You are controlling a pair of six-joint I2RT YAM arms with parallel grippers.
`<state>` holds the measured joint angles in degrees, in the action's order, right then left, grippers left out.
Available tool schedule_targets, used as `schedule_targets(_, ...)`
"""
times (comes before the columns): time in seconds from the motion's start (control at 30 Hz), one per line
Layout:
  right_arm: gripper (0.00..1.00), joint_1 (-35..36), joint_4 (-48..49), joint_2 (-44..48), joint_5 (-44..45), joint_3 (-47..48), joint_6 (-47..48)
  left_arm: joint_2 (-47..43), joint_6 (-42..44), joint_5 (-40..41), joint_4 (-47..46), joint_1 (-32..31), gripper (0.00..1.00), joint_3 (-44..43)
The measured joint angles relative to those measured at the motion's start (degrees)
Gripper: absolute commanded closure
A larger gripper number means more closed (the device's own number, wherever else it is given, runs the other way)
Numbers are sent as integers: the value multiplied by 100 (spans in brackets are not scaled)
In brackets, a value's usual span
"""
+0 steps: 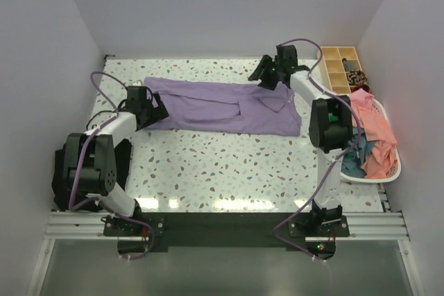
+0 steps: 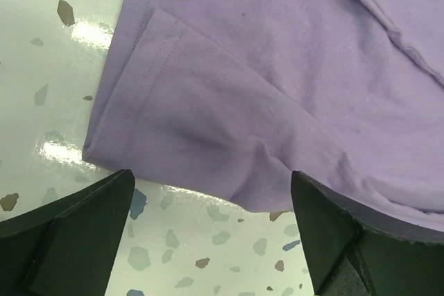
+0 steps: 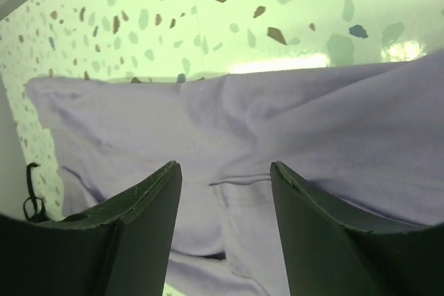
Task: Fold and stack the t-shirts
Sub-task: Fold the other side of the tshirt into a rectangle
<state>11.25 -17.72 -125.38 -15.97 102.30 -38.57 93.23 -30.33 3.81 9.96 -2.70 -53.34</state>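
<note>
Looking down from above, the purple shirt lies stretched across the far half of the table. The left gripper sits at its left end and the right gripper at its upper right edge. A pink shirt and a teal shirt wait in the basket at the right, so folding the first shirt looks to be the step in hand.

From the left wrist, the left gripper has its fingers wide apart. They hover just short of the corner of the shirt's bottom hem, holding nothing.

From the right wrist, the right gripper has its fingers apart above a seam, with no cloth pinched.

Next, I judge, each side must drop onto an edge, close, and carry it over evenly.
</note>
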Motion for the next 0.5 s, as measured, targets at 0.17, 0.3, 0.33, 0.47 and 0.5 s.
schedule_targets(0.17,32,0,-116,11,313,-129,195,-286,0,-2,48,0,0,0)
schedule_targets(0.3,32,0,-448,645,463,-669,457,-542,0,-87,-20,0,0,-2)
schedule_targets(0.33,32,0,-520,817,455,-772,511,-573,0,-131,-57,0,0,-7)
schedule_targets(0.47,32,7,-568,1357,411,-1196,623,-531,-2,-400,-212,0,0,-229)
schedule_targets(0.5,32,9,-557,1447,389,-1316,629,-479,-4,-470,-275,0,0,-315)
